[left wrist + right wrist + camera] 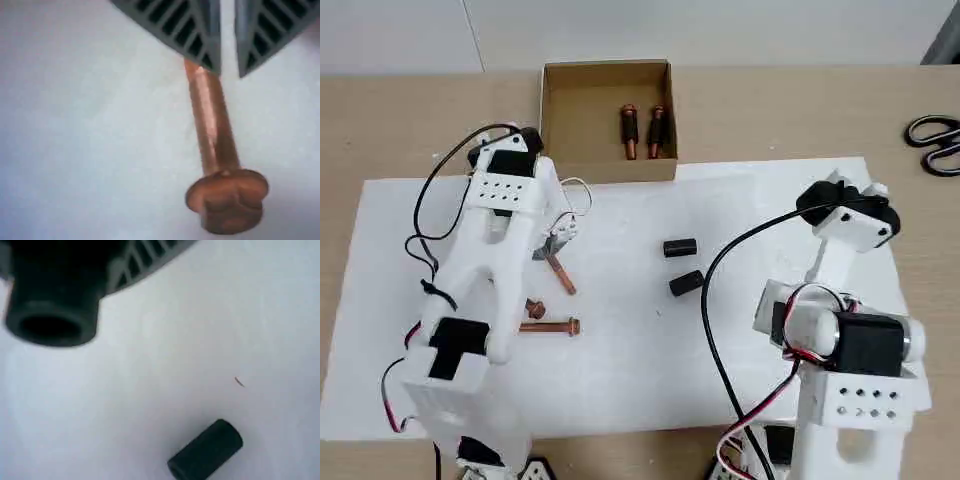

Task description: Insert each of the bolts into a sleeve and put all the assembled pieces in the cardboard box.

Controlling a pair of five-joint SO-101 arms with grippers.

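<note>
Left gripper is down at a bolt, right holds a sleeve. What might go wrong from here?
1. The bolt meets the left gripper only at its shank tip, beneath one finger, not in the gap; closing may flick it away.
2. Two other bolts lie close beside that arm and could get nudged.
3. Pinched by its tip, the bolt might wobble and miss the bore of the held sleeve.

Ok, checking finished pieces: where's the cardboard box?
High view: the cardboard box sits left of centre at the white sheet's far edge, just beyond the left arm.
</note>
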